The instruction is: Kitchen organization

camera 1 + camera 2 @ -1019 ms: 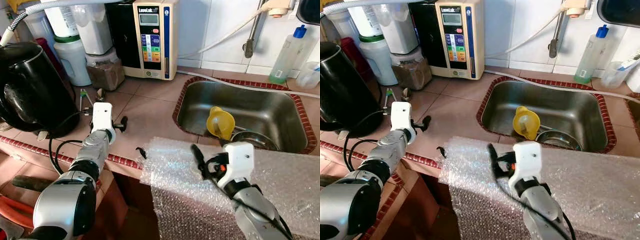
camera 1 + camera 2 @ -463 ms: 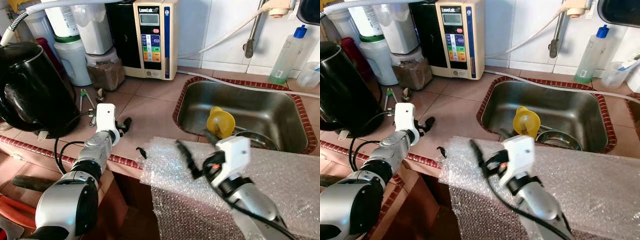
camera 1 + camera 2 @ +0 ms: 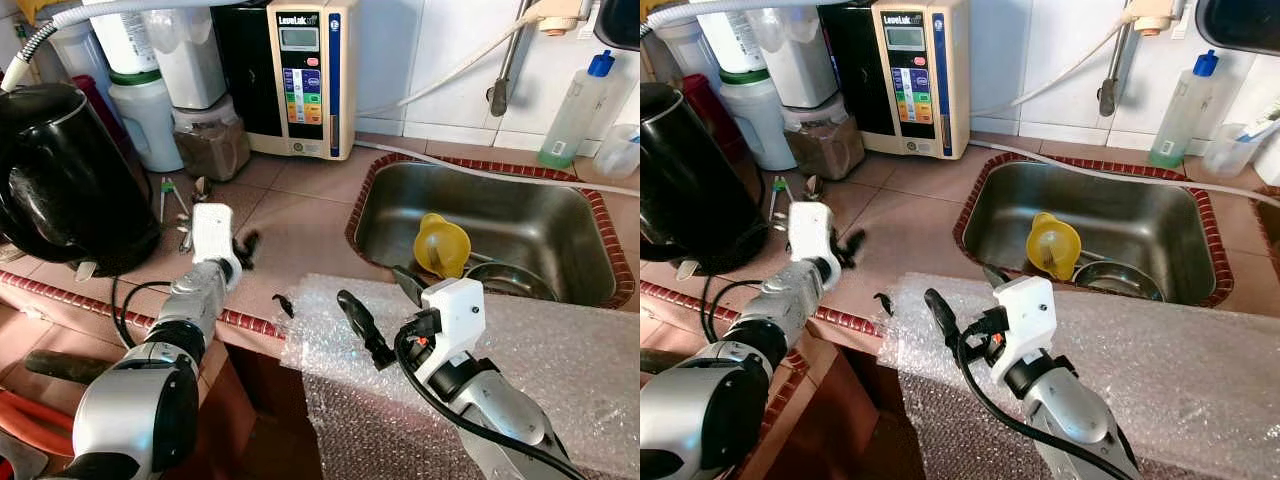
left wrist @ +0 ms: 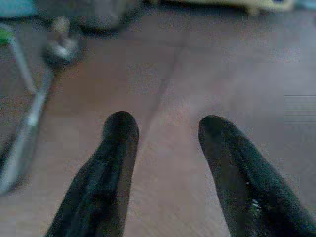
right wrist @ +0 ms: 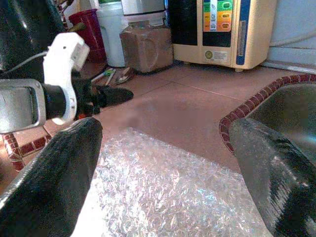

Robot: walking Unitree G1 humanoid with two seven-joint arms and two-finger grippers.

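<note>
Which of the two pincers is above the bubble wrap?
The right pincer, its fingers spread wide over the bubble wrap in front of the sink. The left pincer hangs over the bare tiled counter instead.

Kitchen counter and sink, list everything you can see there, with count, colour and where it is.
Kettle: one, black, counter's far left.
Water ioniser: one, cream and black, against the wall tiles.
Jugs: several, white, beside the ioniser.
Brown block: one, in front of the jugs.
Sink: one, steel, red-tile rim.
Funnel: one, yellow, inside the sink.
Metal bowl: one, in the sink beside the funnel.
Bottle: one, clear with blue cap, behind the sink.
Bubble wrap: one sheet, clear, over the counter's front edge.
Left gripper: open, over bare counter tiles.
Right gripper: open, above the bubble wrap.
</note>
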